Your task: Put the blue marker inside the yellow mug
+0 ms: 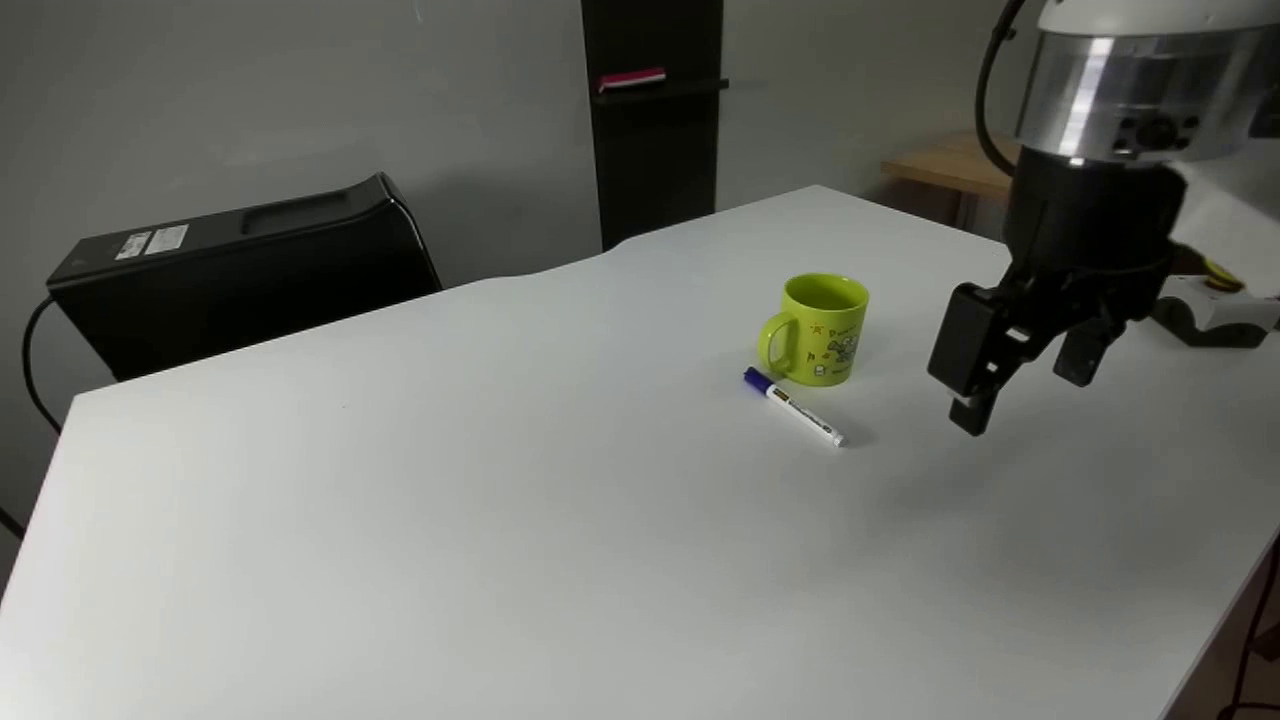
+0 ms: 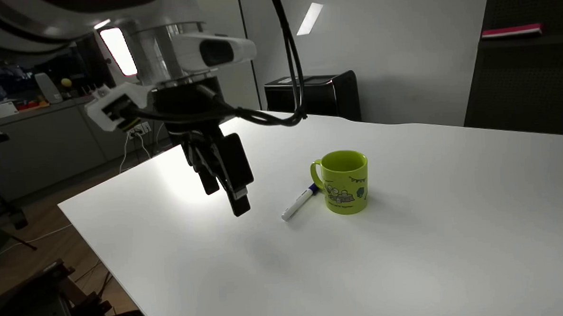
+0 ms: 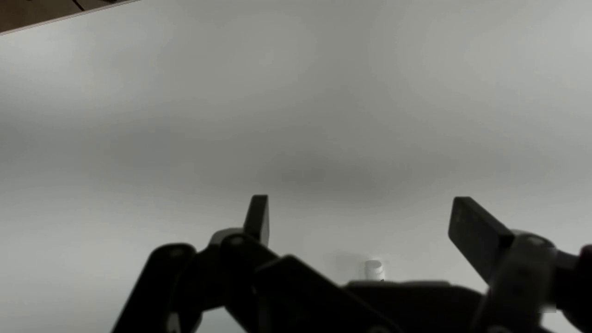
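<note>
The blue marker (image 1: pixel 797 408) lies on the white table beside the yellow mug, its dark blue cap end close to the handle. It also shows in an exterior view (image 2: pixel 298 204). In the wrist view only the white end of the marker (image 3: pixel 374 269) shows, low between the fingers; the gripper body hides the rest. The yellow mug (image 1: pixel 822 332) stands upright; it also shows in an exterior view (image 2: pixel 344 188) and is out of the wrist view. My gripper (image 1: pixel 1024 393) is open and empty above the table, apart from marker and mug. It also shows in the wrist view (image 3: pixel 360 204).
The white table (image 1: pixel 450 520) carries mug and marker; its edge (image 3: pixel 69 17) shows in the wrist view. A black box-like device (image 1: pixel 240 270) stands beyond the table's far edge. A white and black device (image 1: pixel 1215 310) sits behind the gripper. A cable (image 2: pixel 292 72) hangs beside the arm.
</note>
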Controlling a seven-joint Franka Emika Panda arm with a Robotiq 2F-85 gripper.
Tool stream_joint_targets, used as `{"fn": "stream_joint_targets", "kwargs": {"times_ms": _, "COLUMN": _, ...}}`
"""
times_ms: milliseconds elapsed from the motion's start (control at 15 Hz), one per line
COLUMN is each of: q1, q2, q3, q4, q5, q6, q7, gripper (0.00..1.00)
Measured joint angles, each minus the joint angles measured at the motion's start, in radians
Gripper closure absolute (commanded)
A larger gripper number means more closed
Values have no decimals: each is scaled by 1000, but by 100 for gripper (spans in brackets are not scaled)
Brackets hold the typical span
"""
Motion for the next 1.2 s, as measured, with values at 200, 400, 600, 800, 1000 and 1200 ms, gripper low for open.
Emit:
{"fn": "stream_joint_targets", "kwargs": {"times_ms": 200, "q1": 43, "q2": 165, "q3": -41, "q4": 59, "q5": -43, "q6": 95, "q7": -5, "gripper": 0}}
{"fn": "stream_joint_targets", "kwargs": {"times_ms": 400, "q1": 140, "q2": 297, "q3": -147, "q4": 139, "q5": -128, "q6": 213, "q7": 40, "gripper": 0}}
{"fn": "stream_joint_targets", "kwargs": {"times_ms": 600, "q1": 209, "q2": 395, "q3": -214, "q4": 214, "q5": -172, "q6": 307, "q7": 95, "gripper": 0}}
{"fn": "stream_joint_targets", "kwargs": {"times_ms": 800, "q1": 263, "q2": 475, "q3": -257, "q4": 271, "q5": -171, "q6": 360, "q7": 113, "gripper": 0}}
{"fn": "stream_joint_targets", "kwargs": {"times_ms": 1000, "q1": 300, "q2": 536, "q3": -291, "q4": 312, "q5": -168, "q6": 392, "q7": 118, "gripper": 0}}
{"fn": "stream_joint_targets", "kwargs": {"times_ms": 1200, "q1": 358, "q2": 569, "q3": -356, "q4": 340, "q5": -44, "q6": 406, "q7": 42, "gripper": 0}}
